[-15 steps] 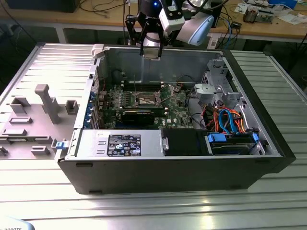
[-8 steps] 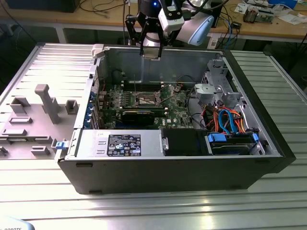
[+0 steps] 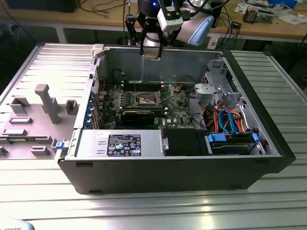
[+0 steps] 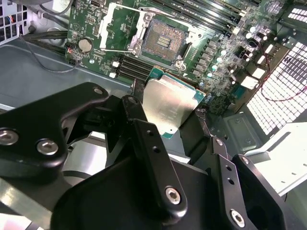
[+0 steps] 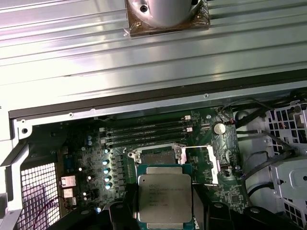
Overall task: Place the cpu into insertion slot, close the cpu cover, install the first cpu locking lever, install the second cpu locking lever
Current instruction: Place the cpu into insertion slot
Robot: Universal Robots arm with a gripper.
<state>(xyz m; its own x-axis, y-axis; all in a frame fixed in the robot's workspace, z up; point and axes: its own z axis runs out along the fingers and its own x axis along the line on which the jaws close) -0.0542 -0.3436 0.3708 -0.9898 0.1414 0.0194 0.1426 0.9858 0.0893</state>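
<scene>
My gripper [image 3: 151,47] hangs above the open computer case, over its back wall, shut on the cpu [image 3: 151,53]. In both wrist views the cpu [image 4: 169,105] [image 5: 164,195] shows its dull silver top on a green base, clamped by its edges between the two black fingers [image 4: 134,108]. Below it on the green board lies the insertion slot [image 4: 163,37] [image 3: 146,99], bare with a dark centre. In the first wrist view the slot [image 5: 154,156] is partly hidden behind the chip. The cpu cover [image 4: 121,26] stands flipped open beside the slot, its thin wire levers raised.
The case [image 3: 158,172] has tall walls all round. A long black card [image 3: 138,115] lies in front of the slot, and memory slots [image 5: 144,132] run along both sides of it. Drive bays with orange and blue cables [image 3: 228,122] fill the exterior view's right. Grey fixtures [image 3: 45,103] stand on the table.
</scene>
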